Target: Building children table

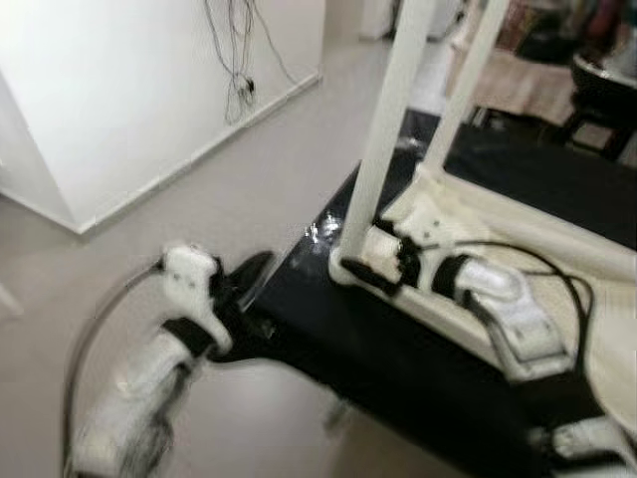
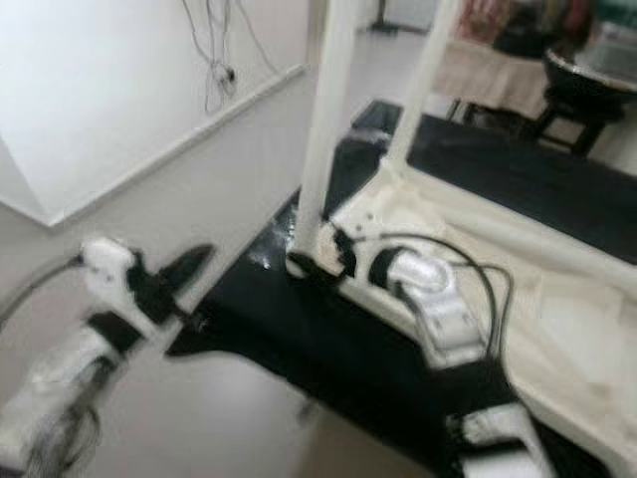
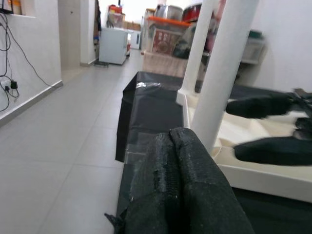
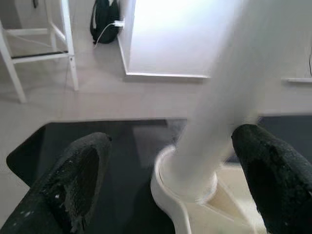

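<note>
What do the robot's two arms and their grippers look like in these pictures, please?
Both arms are silvery-white with glossy shells and black bands at the wrists. The left gripper and right gripper each have two long black fingers, textured and rounded at the tips. A thin black cable loops over the right forearm; a grey cable arcs beside the left.

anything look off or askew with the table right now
Nothing looks damaged or spilled. The white children's table lies upside down on a black sheet, legs pointing up, as suits assembly. The right gripper is open around the near leg; the left gripper is shut, off to the side.

No legible text — no labels, brands, numbers.
</note>
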{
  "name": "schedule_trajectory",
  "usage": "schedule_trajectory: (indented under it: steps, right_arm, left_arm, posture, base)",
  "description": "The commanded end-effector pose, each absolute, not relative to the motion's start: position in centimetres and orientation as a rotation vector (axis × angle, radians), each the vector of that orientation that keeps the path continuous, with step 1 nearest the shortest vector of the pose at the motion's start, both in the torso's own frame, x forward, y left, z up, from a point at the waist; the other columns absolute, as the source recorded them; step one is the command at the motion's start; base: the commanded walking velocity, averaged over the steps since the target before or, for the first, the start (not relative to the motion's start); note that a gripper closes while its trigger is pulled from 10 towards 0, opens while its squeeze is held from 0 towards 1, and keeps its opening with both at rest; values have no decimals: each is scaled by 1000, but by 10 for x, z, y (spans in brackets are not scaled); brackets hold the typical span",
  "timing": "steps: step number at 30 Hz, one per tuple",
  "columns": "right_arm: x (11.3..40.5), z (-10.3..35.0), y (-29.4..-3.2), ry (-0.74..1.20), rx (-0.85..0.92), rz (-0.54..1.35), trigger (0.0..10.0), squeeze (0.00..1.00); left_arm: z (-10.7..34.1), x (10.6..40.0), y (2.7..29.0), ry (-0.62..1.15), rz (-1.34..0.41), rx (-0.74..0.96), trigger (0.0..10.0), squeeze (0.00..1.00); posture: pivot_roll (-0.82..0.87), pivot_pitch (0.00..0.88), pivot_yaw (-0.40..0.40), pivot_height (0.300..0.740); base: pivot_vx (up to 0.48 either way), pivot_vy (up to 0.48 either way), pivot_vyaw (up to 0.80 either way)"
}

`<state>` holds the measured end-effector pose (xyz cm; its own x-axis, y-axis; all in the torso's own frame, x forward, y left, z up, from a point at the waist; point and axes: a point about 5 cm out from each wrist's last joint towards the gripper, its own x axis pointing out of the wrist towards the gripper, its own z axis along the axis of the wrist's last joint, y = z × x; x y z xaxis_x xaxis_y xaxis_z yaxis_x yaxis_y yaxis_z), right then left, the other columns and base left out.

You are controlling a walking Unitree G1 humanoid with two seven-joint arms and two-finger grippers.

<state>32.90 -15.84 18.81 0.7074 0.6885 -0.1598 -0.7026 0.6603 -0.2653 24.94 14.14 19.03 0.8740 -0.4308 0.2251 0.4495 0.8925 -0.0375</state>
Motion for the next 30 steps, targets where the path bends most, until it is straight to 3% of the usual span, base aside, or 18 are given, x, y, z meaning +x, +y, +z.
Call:
schedule_trajectory:
  steps: [1, 5, 13, 16, 21, 25, 26, 30]
  right_arm:
    - [326, 179, -171, 99, -336, 779, 10000, 0]
    - [325, 180, -189, 167, -412, 798, 10000, 0]
    - [329, 182, -198, 242, -523, 808, 10000, 0]
    - [333, 179, -200, 322, -635, 793, 10000, 0]
    - [340, 177, -201, 418, -677, 774, 10000, 0]
    - [349, 179, -212, 533, -716, 750, 10000, 0]
    - [354, 178, -225, 649, -753, 716, 10000, 0]
    - [355, 177, -232, 726, -786, 707, 10000, 0]
  left_arm:
    - [189, 248, 135, -206, -493, -106, 10000, 0]
    - [189, 248, 135, -202, -504, -106, 10000, 0]
    - [189, 247, 135, -200, -508, -106, 10000, 0]
    - [189, 246, 134, -198, -511, -106, 10000, 0]
    - [189, 245, 133, -196, -516, -107, 10000, 0]
    - [189, 243, 132, -195, -520, -109, 10000, 0]
    - [190, 241, 132, -197, -522, -112, 10000, 0]
    - [190, 240, 132, -198, -523, -115, 10000, 0]
  posture:
    - [0, 96, -99, 740]
    - [0, 96, -99, 740]
    - [3, 101, -102, 740]
    - [7, 105, -102, 740]
    - [12, 107, -105, 740]
    - [18, 114, -111, 740]
    - [20, 120, -116, 740]
    - [24, 122, -118, 740]
  base:
    - [0, 0, -800]
    - [0, 0, -800]
    - [0, 0, -800]
    - [0, 0, 0]
    - [0, 0, 0]
    - [0, 0, 0]
    - [0, 0, 0]
    - [0, 0, 0]
